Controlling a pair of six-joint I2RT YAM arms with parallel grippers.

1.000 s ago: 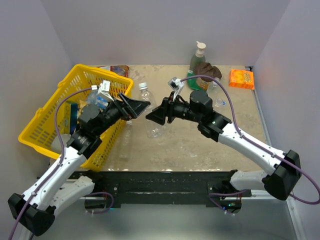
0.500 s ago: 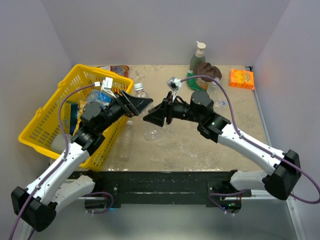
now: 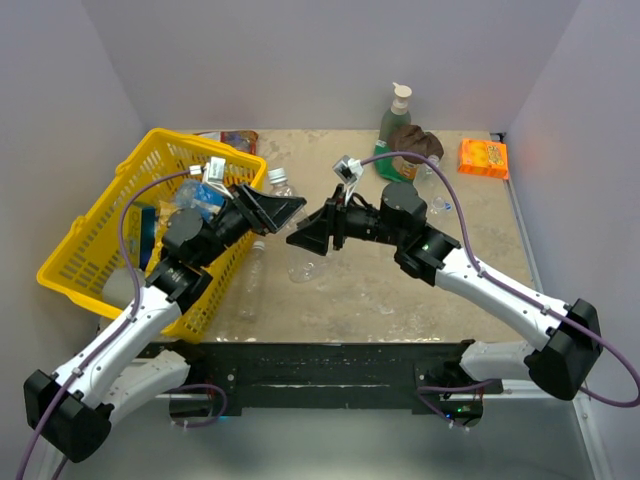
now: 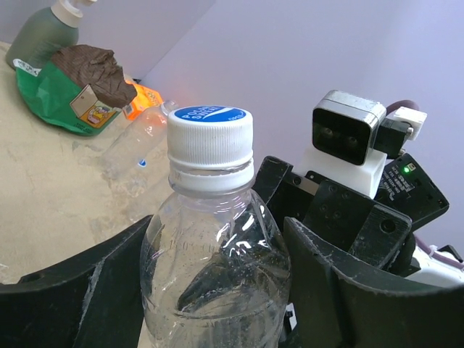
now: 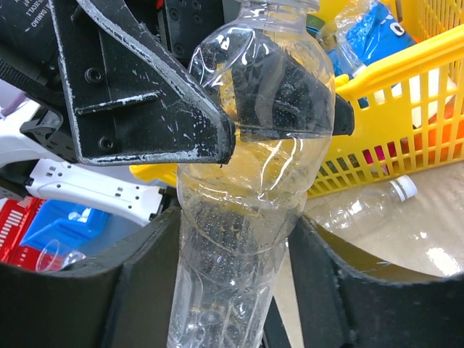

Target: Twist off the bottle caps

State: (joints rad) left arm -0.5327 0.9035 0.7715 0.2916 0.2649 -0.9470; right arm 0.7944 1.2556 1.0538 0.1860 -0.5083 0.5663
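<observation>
— Beige, mottled tabletop, lilac walls. What has changed in the last second?
— The left gripper has narrowed. Its black fingers gaped wide before. Now they press the bottle on both sides, just below its shoulder.
— And the right gripper?
— Clamped on the ribbed lower body, fingers flush against it. The bottle sits between the two arms, slightly nearer the yellow mesh basket than before.
— The cap?
— On the neck: round, white, ridged sides, blue printed top. The bottle is thin, clear, crinkled plastic; the fingers are scuffed matte wedges. Another clear bottle lies sideways beside the basket.
</observation>
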